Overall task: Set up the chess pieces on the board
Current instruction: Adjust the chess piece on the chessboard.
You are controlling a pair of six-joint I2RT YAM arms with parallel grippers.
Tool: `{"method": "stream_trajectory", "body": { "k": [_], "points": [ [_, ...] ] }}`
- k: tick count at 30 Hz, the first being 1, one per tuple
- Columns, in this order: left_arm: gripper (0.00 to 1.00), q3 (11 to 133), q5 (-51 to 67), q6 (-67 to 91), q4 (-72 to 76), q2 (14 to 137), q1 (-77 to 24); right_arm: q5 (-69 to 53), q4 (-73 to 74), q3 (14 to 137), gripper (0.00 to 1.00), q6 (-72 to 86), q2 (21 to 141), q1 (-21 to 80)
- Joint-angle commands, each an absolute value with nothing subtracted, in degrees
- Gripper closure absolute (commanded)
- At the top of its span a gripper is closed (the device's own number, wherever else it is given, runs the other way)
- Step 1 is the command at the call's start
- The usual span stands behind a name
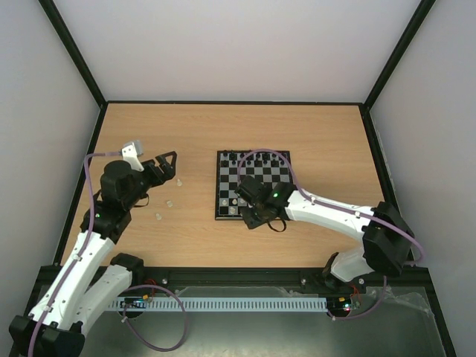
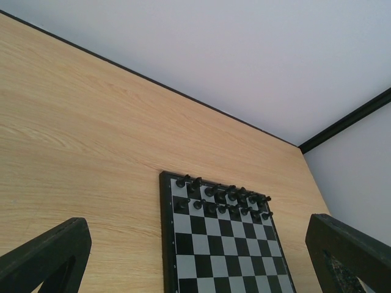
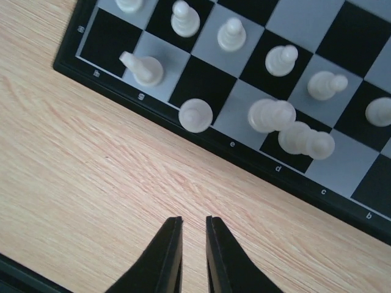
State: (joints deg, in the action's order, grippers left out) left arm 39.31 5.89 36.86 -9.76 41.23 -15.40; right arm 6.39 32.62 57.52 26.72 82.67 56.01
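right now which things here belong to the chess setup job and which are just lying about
Job: chessboard; white chess pieces on it; loose white pieces left of it.
Also job: black chessmen, already lined up on the far rows.
Lying about: nothing.

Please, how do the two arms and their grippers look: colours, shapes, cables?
The left arm and right arm have white shells with black joints. A purple cable runs along each. The left gripper and right gripper have black, wedge-shaped fingers. A small green light shows near the right wrist.
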Motion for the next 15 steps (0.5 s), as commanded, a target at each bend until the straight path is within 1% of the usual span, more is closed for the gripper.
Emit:
{"method": "stream_trajectory", "body": {
  "k": [1,15],
  "points": [
    [0.00,39.3,5.4,36.6,-10.5,40.3,-15.1,6.5,31.9,55.6,0.85,28.8,84.2,56.4],
    [0.01,39.3,4.8,36.3,-11.9,38.9,-15.1,6.6,27.2,57.2,0.83,28.4,90.8,56.3]
  ]
}}
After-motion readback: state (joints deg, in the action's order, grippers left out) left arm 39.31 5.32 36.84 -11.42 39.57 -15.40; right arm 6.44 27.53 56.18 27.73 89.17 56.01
